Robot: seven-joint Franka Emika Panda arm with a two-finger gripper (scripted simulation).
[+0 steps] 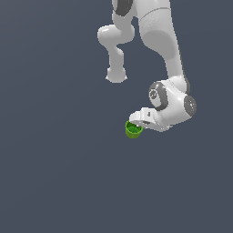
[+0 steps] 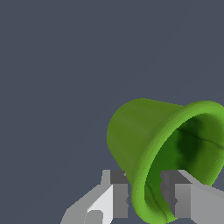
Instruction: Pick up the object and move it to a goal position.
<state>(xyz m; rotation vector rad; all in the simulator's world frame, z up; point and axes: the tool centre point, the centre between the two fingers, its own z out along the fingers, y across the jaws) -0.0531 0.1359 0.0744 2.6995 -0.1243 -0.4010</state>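
Observation:
The object is a small bright green cup (image 1: 133,129) with a rimmed mouth, sitting just below the white gripper (image 1: 137,121) in the exterior view. Up close in the wrist view, the green cup (image 2: 144,135) is tilted, its mouth turned toward the camera. My gripper (image 2: 146,197) pinches the cup's wall at the rim. One of the fingers (image 2: 118,194) presses on the outside and the other lies inside the mouth. The gripper is shut on the cup. Whether the cup rests on the ground or hangs above it cannot be told.
A plain dark blue-grey ground (image 1: 54,173) fills both views. The white arm (image 1: 164,41) reaches down from the top of the exterior view, with a bent link (image 1: 116,54) toward that view's left.

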